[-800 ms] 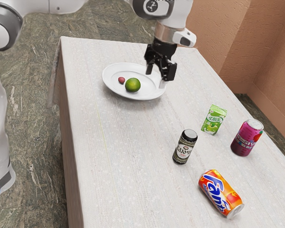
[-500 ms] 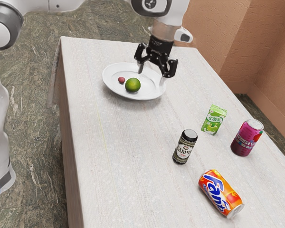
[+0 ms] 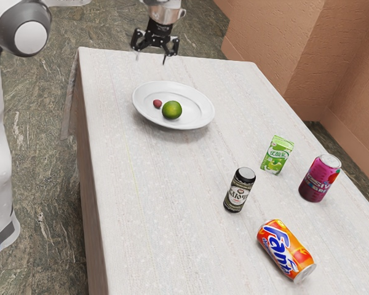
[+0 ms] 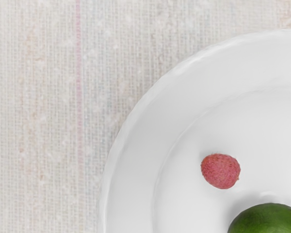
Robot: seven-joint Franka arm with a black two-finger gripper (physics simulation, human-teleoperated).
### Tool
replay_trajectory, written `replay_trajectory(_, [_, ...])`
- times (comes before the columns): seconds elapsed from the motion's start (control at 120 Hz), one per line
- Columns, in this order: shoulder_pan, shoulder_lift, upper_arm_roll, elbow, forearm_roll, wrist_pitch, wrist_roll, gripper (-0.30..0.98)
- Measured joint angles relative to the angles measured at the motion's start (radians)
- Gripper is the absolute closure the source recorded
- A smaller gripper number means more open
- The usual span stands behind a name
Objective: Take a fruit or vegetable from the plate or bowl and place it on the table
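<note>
a bumpy pinkish-red fruit (image 4: pixel 220 171) near a green one (image 4: pixel 269 221) on a white plate (image 4: pixel 131 160)

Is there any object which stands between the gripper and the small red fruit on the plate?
Nothing visible stands between the open gripper and the red fruit; the green fruit lies beside it, not in between.

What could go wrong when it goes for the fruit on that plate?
The red fruit is small, so the open gripper might miss it. The green fruit sits close by and looks round, so a nudge could set it rolling. Reaching too low, the fingers might also bump the plate's raised rim.
</note>
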Motion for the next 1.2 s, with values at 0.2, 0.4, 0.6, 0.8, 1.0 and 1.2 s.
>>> replay_trajectory(0.2, [-0.13, -0.109, -0.046, -0.211, 0.041, 0.2, -0.065, 0.0])
replay_trajectory(0.4, [-0.167, -0.069, -0.048, -0.226, 0.037, 0.316, -0.114, 0.0])
replay_trajectory(0.6, [-0.106, 0.012, -0.043, -0.225, -0.018, 0.362, -0.141, 0.0])
replay_trajectory(0.8, [-0.081, 0.055, -0.043, -0.224, -0.055, 0.381, -0.145, 0.0])
replay_trajectory(1.0, [-0.124, 0.086, -0.043, -0.22, -0.074, 0.397, -0.133, 0.0])
replay_trajectory(1.2, [-0.091, 0.094, -0.039, -0.219, -0.087, 0.41, -0.124, 0.0])
